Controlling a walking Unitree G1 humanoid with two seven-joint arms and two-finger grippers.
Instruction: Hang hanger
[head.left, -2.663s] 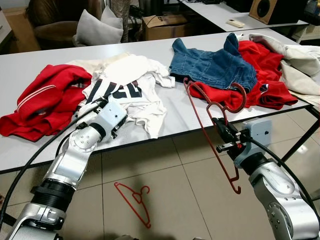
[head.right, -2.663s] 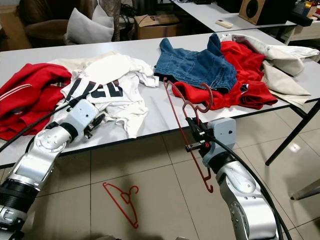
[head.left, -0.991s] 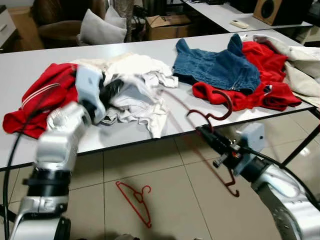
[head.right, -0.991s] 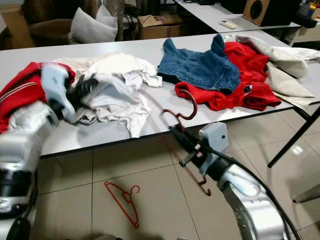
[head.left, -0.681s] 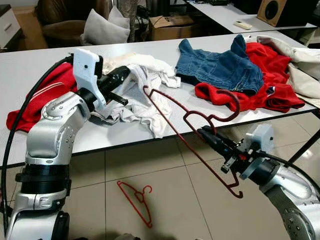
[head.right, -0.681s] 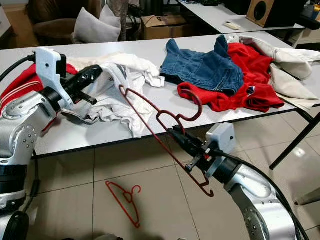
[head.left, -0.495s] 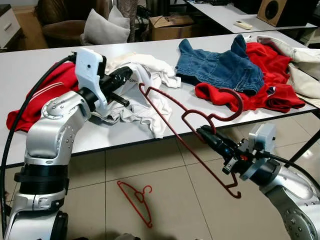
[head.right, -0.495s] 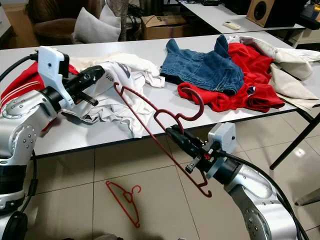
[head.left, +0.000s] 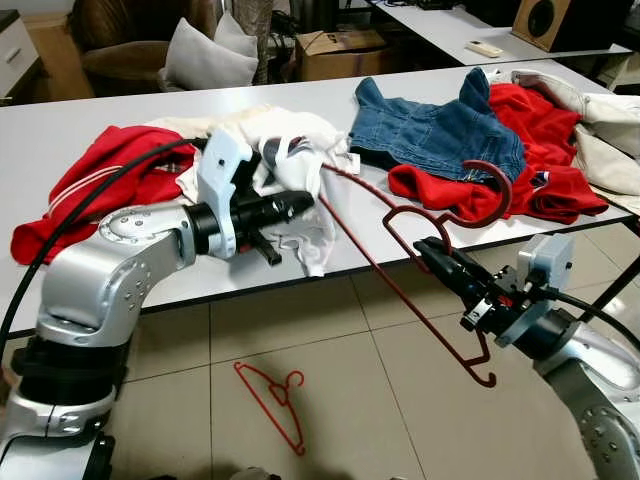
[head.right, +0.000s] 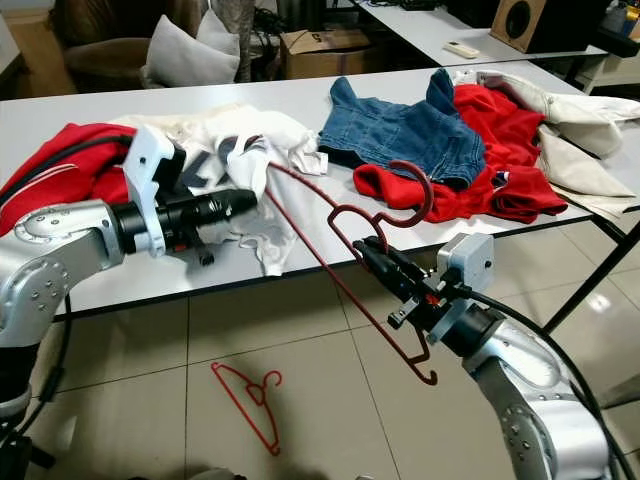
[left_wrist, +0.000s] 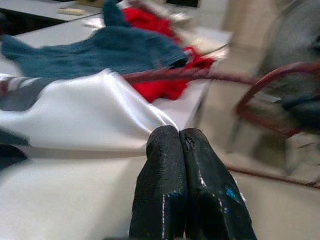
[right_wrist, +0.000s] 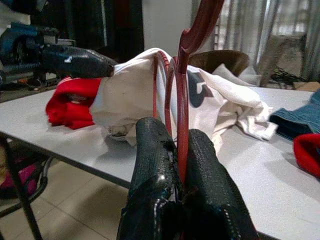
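Fabric comes first at the left: the left gripper (head.left: 300, 203) has its 2 fingers pinched together on a fold of the white T-shirt (head.left: 300, 160), holding that fold lifted above the table (head.left: 60, 135) near its front edge, with a red jacket (head.left: 110, 170) lying behind the arm. Just to the right of those fingertips is the far end of the red wire hanger (head.left: 400, 265), which touches or slips under the raised cloth; I cannot tell which. From there its long bar slants down and to the right, off the front edge and over the floor, to the right gripper (head.left: 432, 255), whose fingers are clamped on the wire below the hook, as the right wrist view confirms. So the shirt lies up and to the left along the hanger's own axis, and threading it likely means pushing leftward along that line. A 2nd red hanger (head.left: 272, 398) lies on the floor tiles; denim jacket (head.left: 440, 130) sits further right.
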